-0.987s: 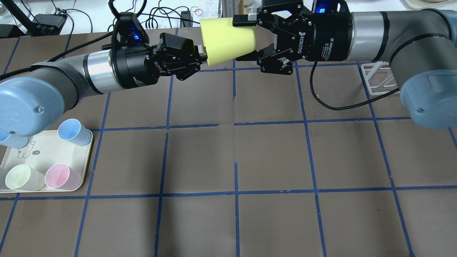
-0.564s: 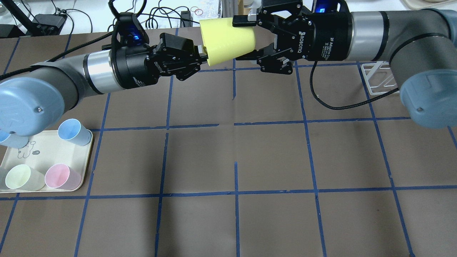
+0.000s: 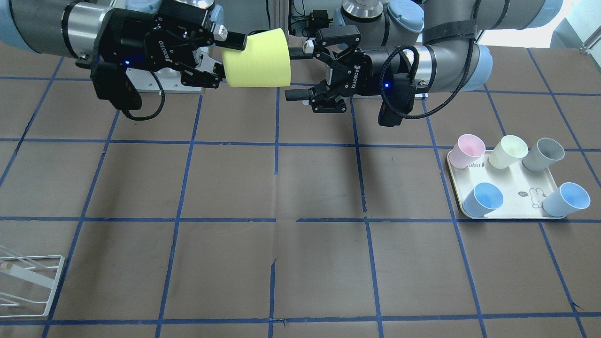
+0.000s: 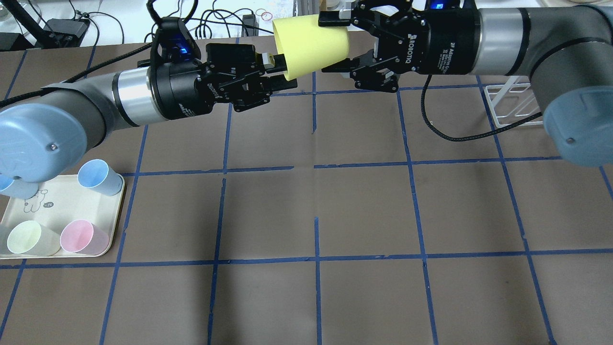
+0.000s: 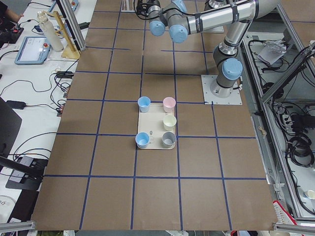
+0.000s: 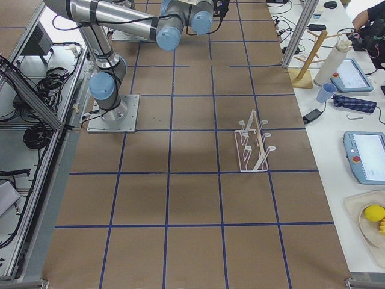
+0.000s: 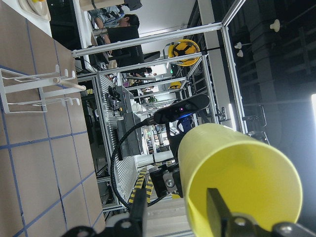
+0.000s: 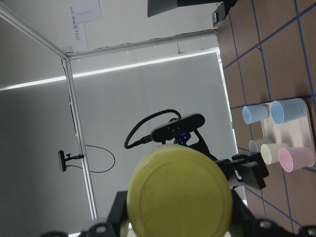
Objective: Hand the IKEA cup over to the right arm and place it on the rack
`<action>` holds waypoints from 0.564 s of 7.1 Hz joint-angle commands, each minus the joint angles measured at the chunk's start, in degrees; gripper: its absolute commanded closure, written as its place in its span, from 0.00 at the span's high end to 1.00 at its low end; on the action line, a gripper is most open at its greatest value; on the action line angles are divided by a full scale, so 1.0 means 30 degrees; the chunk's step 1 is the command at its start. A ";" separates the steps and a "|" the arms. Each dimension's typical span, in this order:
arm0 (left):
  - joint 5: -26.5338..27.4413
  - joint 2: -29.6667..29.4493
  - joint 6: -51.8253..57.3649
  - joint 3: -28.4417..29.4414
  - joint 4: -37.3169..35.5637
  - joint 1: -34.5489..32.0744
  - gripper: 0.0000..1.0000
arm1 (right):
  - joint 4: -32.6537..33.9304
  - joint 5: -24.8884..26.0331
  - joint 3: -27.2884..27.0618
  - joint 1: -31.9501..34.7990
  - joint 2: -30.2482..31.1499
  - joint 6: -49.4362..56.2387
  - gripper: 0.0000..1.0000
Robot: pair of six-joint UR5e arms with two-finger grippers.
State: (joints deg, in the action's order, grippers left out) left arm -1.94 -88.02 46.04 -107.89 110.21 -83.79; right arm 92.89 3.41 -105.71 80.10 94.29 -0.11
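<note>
The bright yellow IKEA cup (image 4: 309,45) hangs in the air over the table's far middle, lying on its side with its mouth toward my left arm. My right gripper (image 4: 331,45) is shut on its base end; the base fills the right wrist view (image 8: 180,190). My left gripper (image 4: 281,73) is open at the cup's rim, and in the left wrist view (image 7: 177,215) one finger (image 7: 217,210) stands in front of the cup's mouth (image 7: 247,177). In the front view the cup (image 3: 258,58) sits between the right gripper (image 3: 220,58) and the left gripper (image 3: 296,72). The white wire rack (image 4: 507,103) stands on the table under the right arm.
A cream tray (image 4: 57,211) at the near left holds several cups, pale yellow (image 4: 24,238), pink (image 4: 79,237) and blue (image 4: 98,176). The rack also shows in the right side view (image 6: 252,144) and the front view (image 3: 23,281). Cables lie along the table's far edge.
My left gripper has opened and let go of the cup's rim. My right gripper, shut on the cup, has shifted a little right and toward the table's far edge.
</note>
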 commanded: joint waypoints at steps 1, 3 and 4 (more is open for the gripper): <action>0.0701 -0.0015 -0.0374 0.0539 0.0234 0.1145 1.00 | -0.0025 0.0473 0.0138 -0.1879 0.0092 -0.0109 0.24; 0.5835 -0.0247 -0.2747 0.2177 0.0411 0.3402 1.00 | -0.0024 0.6241 0.1594 -0.2937 0.0092 -0.0226 0.22; 0.8762 -0.0423 -0.4287 0.2358 0.0064 0.3613 1.00 | 0.0004 0.9872 0.2502 -0.3028 0.0092 -0.0197 0.18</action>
State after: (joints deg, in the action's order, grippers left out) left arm 14.61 -88.72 37.58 -102.21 111.05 -74.73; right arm 92.89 20.94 -101.25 71.95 94.56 -0.72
